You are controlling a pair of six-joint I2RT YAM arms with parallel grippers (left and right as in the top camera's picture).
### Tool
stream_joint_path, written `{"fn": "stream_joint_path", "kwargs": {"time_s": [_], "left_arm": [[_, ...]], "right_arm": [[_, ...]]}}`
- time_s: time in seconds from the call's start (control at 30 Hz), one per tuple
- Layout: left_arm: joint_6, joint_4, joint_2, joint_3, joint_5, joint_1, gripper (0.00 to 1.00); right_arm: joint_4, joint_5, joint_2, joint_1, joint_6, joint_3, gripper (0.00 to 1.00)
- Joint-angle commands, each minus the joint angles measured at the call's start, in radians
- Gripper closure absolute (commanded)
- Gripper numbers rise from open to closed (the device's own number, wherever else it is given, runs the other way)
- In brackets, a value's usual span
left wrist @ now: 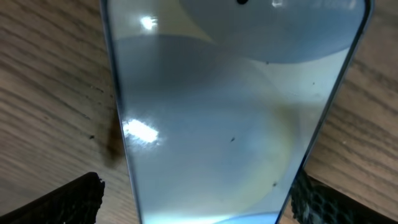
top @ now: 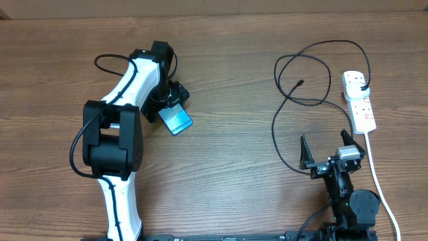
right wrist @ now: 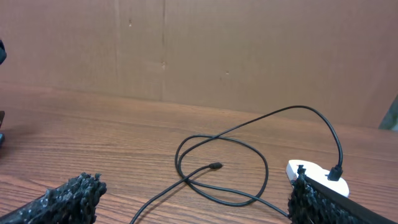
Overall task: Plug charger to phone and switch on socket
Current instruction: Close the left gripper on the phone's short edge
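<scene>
Desk (top: 221, 60): brown wood grain, with a plain brown board behind it.
Phone (top: 177, 121): lies flat, left of centre, teal screen up.
Left hand (left wrist: 196, 205): fingers spread wide astride the phone, not clamped. It looks best to close squarely on the long edges and leave the port end clear.
Charger (top: 287, 100): loose loops on the right, its tip (top: 300, 83) lying free and its plug seated in the socket (top: 363, 114).
Right hand (top: 326, 146): fingers apart and empty, near the loops. It should pinch just behind the tip.
</scene>
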Motion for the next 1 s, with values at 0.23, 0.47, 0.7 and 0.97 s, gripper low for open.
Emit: {"fn": "stream_joint_path", "kwargs": {"time_s": [0.23, 0.47, 0.7, 0.97], "left_arm": [[-0.044, 0.066, 0.006, -0.073, 0.002, -0.008, 0.00], [-0.044, 0.071, 0.006, -0.073, 0.002, -0.008, 0.03], [-0.044, 0.071, 0.006, -0.073, 0.002, -0.008, 0.24], [-0.036, 0.065, 0.005, -0.066, 0.010, -0.007, 0.25]], "right_arm": [[0.003, 0.009, -0.011, -0.005, -0.001, -0.011, 0.00], [0.003, 0.009, -0.011, -0.005, -0.001, -0.011, 0.00], [0.003, 0.009, -0.011, -0.005, -0.001, -0.011, 0.00], [0.003, 0.009, -0.011, -0.005, -0.001, -0.011, 0.00]]}}
